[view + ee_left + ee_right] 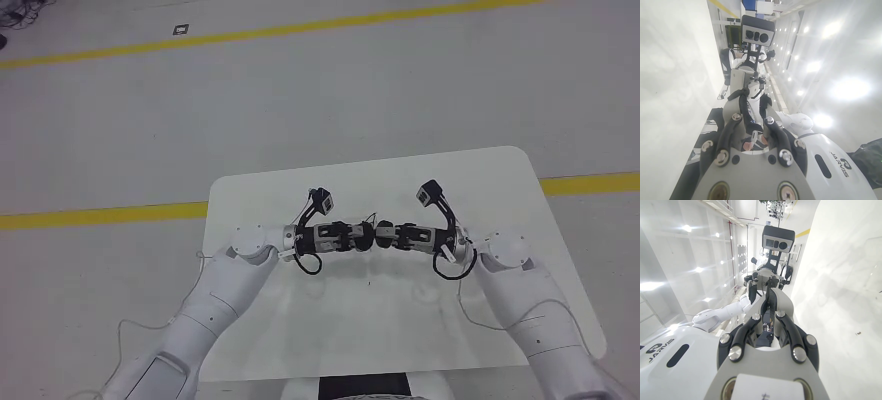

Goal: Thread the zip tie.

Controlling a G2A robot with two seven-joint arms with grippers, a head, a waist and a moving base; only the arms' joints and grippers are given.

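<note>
right gripper (770,293) jaws pinched nearly together on a thin dark ribbed strip, reads as the zip tie (372,217) strap, so clamped on it. left gripper (753,95): can't tell if clenched or released, view past its tips too cluttered. Zip tie sits at the meeting point of the two grippers, held up off the table (480,180), too small in the top view to tell tail from head

Step in hand, my judgement: feeding the tail into the head slot, not seated yet as far as I can tell. To do it well: line the tail up square with the slot, ratchet side facing the pawl, grip close to the tip so the strap doesn't buckle, push straight along the strap in small advances. Other side just holds the head rigid, no twisting. Risk: tail flexes and skids past the slot

Pose: grippers tip to tip, nearly touching, roughly level over mid table. Both forearms angle inward from the table's sides, elbows out wide, wrists in one line
</note>
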